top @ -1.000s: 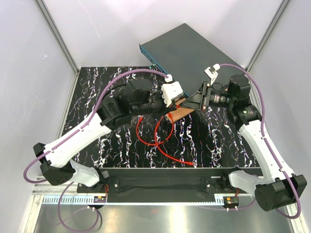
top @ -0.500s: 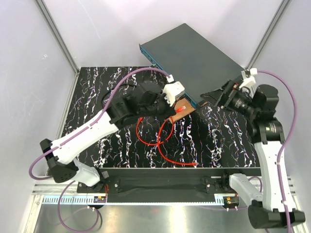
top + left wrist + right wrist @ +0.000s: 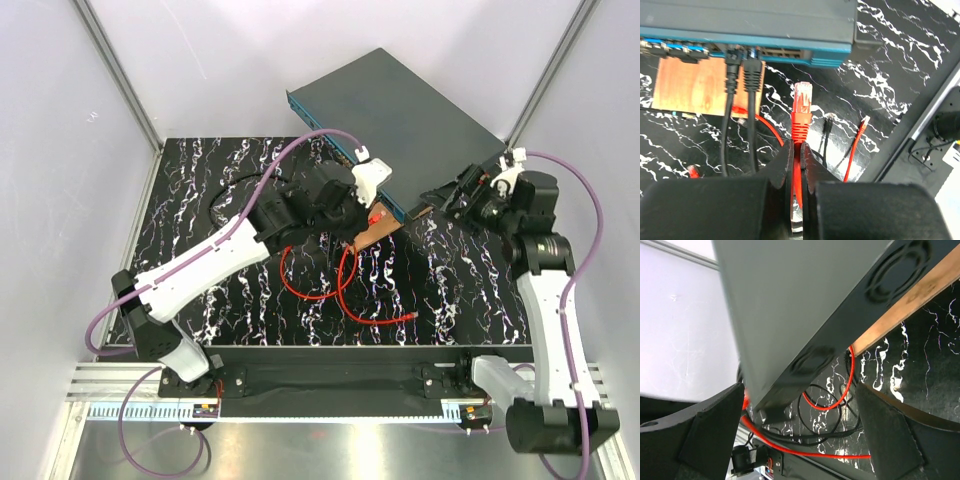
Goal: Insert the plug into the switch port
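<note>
My left gripper (image 3: 797, 147) is shut on the red cable just behind its red boot. The clear plug (image 3: 802, 96) sticks out ahead of the fingers and points at the switch's teal front (image 3: 805, 54), a short gap below the row of ports (image 3: 780, 52). Two black cables (image 3: 752, 75) sit in ports to the plug's left. In the top view the left gripper (image 3: 352, 207) is close to the switch (image 3: 400, 110). My right gripper (image 3: 800, 405) is open and straddles the switch's dark side wall (image 3: 840, 320) at its near right corner (image 3: 447, 195).
A brown wooden board (image 3: 702, 85) lies under the switch's front edge and shows in the top view (image 3: 378, 225). Loops of red cable (image 3: 330, 280) and a loose red end (image 3: 410, 318) lie on the black marbled table. Another red end (image 3: 863, 121) and a black cable end (image 3: 830, 120) lie right of the plug.
My left arm has carried the red cable toward the switch front. My right arm swung right and back, and its open gripper now sits at the switch's corner. The loose cable shifted.
</note>
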`<state>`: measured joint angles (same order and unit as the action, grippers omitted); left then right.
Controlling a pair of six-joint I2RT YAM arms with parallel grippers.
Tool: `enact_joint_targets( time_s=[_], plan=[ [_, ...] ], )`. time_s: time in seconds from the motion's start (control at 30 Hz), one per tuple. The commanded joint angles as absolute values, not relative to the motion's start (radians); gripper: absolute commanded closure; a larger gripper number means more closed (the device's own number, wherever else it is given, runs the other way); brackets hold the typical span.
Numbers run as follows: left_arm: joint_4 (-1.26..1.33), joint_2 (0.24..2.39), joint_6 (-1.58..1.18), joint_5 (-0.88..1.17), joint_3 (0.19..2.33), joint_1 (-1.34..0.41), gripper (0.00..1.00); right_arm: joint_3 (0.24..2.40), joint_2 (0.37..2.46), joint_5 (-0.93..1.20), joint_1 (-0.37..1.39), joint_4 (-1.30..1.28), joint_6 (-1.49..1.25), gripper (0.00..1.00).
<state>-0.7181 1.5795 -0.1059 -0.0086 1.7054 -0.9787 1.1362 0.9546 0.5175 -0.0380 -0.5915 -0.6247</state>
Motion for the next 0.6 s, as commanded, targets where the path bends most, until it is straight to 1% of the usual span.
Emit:
enact_joint_targets(
  time_s=[0.0,0.13,0.23,0.4,0.47,0.53,0.57],
  plan=[
    [-0.696,1.575,-0.124,-0.063,1.766,-0.982,1.0,1.134,0.992,0.566,-0.057,-0.49,-0.614,0.02],
    [-0.701,1.588,-0.13,-0.066,1.779,-0.971,1.0,1.111,1.014,0.615,-0.06,-0.387,-0.64,0.02],
    [-0.707,1.6,-0.137,-0.052,1.792,-0.956,1.0,1.109,1.032,0.659,-0.06,-0.334,-0.623,0.04],
    [-0.689,1.55,-0.13,0.008,1.738,-0.946,1.0,1.135,0.945,0.721,-0.061,-0.399,-0.467,0.02],
    [-0.666,1.517,-0.124,0.072,1.707,-0.948,1.0,1.169,0.899,0.733,-0.061,-0.445,-0.401,0.02],
    [-0.631,1.471,-0.117,0.119,1.666,-0.948,1.0,1.204,0.888,0.739,-0.061,-0.481,-0.361,0.04],
    [-0.62,1.459,-0.114,0.127,1.657,-0.951,1.0,1.242,0.894,0.776,-0.061,-0.511,-0.357,0.06]
  ],
)
